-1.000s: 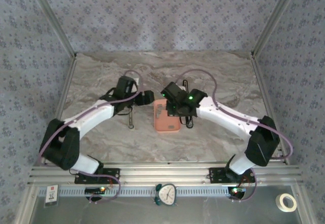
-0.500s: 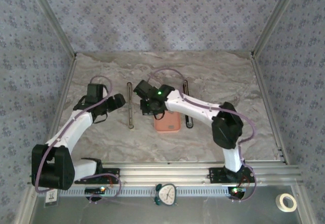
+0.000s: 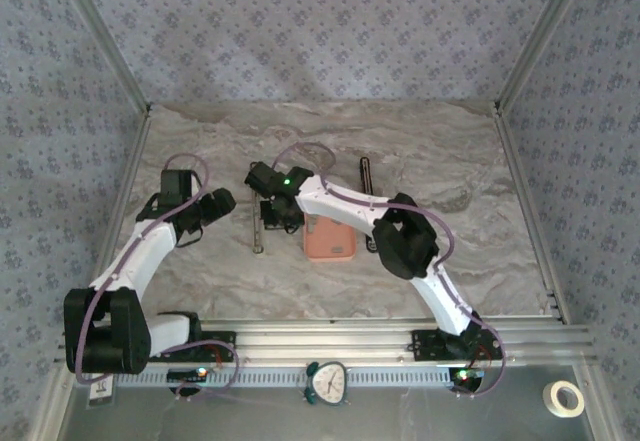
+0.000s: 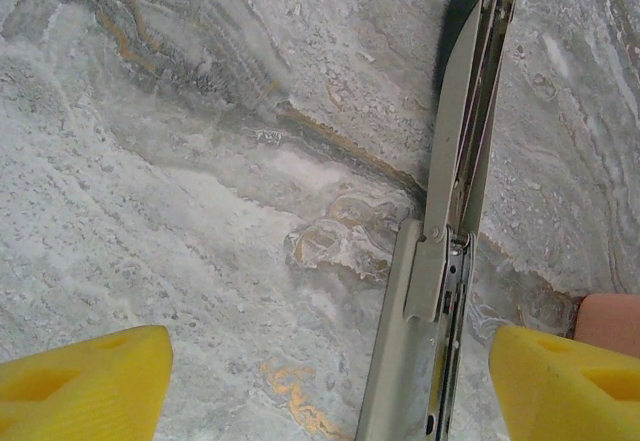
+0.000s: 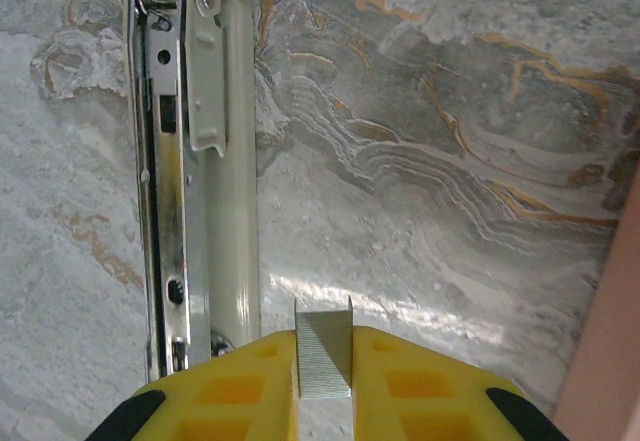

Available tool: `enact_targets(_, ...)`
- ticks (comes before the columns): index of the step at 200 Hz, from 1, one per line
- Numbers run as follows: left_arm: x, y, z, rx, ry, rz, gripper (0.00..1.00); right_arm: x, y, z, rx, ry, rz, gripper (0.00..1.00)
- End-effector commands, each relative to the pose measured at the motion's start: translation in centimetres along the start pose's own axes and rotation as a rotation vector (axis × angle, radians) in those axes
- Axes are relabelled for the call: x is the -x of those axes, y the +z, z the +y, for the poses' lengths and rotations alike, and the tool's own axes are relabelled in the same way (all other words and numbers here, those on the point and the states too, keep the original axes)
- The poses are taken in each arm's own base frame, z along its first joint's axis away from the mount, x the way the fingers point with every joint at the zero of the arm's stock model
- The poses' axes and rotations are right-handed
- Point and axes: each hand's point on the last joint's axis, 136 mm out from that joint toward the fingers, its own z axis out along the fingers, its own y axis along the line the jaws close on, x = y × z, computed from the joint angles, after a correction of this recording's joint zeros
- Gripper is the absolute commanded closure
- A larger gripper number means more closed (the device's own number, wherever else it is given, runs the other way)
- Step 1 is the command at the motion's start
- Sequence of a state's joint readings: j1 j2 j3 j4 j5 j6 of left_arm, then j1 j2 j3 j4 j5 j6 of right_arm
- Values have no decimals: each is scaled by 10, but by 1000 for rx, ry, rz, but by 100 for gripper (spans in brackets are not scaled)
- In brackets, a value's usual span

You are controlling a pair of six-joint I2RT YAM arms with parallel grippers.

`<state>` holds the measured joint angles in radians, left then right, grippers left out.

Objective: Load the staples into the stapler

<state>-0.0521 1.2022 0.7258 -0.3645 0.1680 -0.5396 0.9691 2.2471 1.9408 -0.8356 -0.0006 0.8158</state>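
Pinches the staples (image 5: pixel 323 339) tight in the shut right claw (image 5: pixel 323 363), bottom middle of the right wrist frame. Has swung off the pink tray (image 3: pixel 332 243) to hang just beside the open stapler (image 5: pixel 190 161), upper left. Keeps the left claw (image 4: pixel 330 366) wide open, empty, pulled back. Looks ready to drop them in.

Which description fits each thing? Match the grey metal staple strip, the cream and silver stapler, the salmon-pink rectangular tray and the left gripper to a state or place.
1. grey metal staple strip
2. cream and silver stapler
3. salmon-pink rectangular tray
4. left gripper

A. open, nothing between its fingers
B. lying opened out flat on the marble table
C. pinched in the right gripper
D. on the table, just right of the stapler in the top view

Pairs: 1-C, 2-B, 3-D, 4-A.
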Motion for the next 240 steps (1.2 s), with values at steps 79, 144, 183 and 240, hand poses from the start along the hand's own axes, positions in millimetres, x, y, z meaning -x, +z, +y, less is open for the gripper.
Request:
enact_targets(79,-5,0,4,-2,17,8,17,-9,38,-11,-60,42,91,80)
enact_targets(144,-6,-1,3,-3,23,8,17,-12,49,-18,-83,52,114,80)
enact_targets(183,-5,-2,4,-2,25,5,17,-11,51,-20,-88,56,119,75)
enact_targets(240,-6,-6,4,-2,35,2,17,-6,41,-15,-75,53,94,58)
